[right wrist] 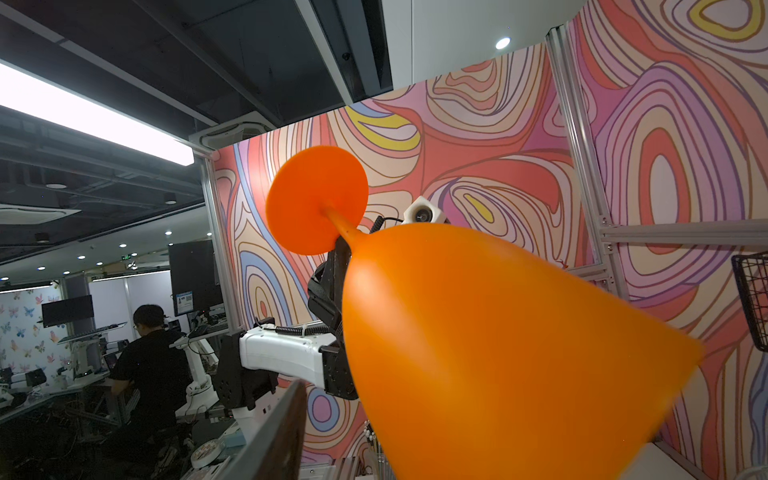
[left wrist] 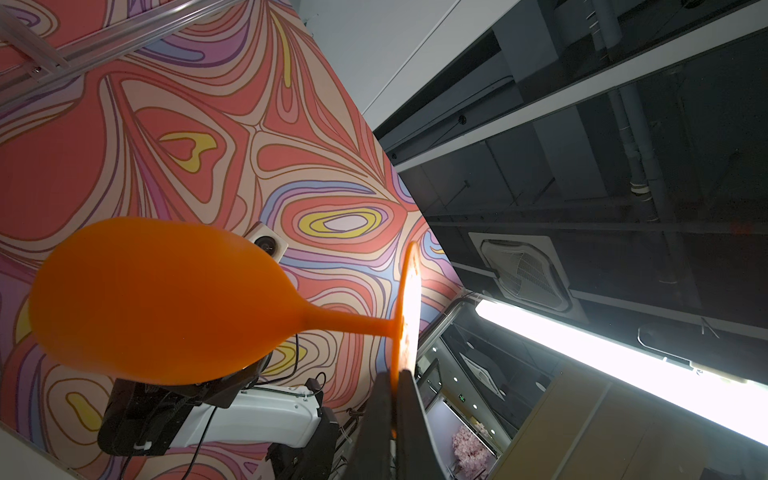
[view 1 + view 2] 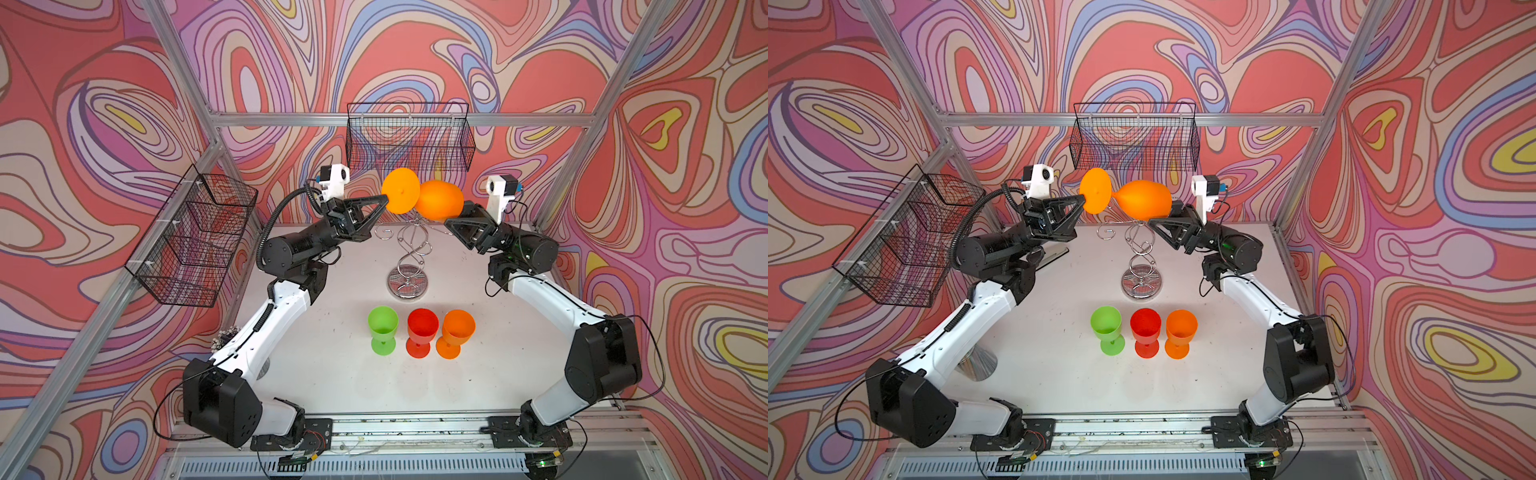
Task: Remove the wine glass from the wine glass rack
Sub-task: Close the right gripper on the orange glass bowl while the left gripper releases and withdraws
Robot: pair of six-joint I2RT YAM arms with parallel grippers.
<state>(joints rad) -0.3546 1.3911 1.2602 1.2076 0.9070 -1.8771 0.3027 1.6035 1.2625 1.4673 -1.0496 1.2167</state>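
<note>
An orange wine glass [image 3: 440,199] [image 3: 1144,199] lies on its side in the air just above the hook arms of the chrome wine glass rack [image 3: 409,249] [image 3: 1142,253]. My left gripper [image 3: 384,202] [image 3: 1083,202] [image 2: 395,382] is shut on the rim of the glass's round foot. My right gripper [image 3: 451,220] [image 3: 1156,220] sits at the bowl [image 1: 478,332] from the right. In the right wrist view one finger [image 1: 282,424] stands apart from the bowl with a gap; the bowl hides the other finger. The glass looks blurred at its rim.
Three upright goblets stand in a row in front of the rack's disc base: green [image 3: 382,328], red [image 3: 422,330], orange [image 3: 457,330]. A black mesh basket [image 3: 409,137] hangs on the back frame, another [image 3: 195,237] on the left frame.
</note>
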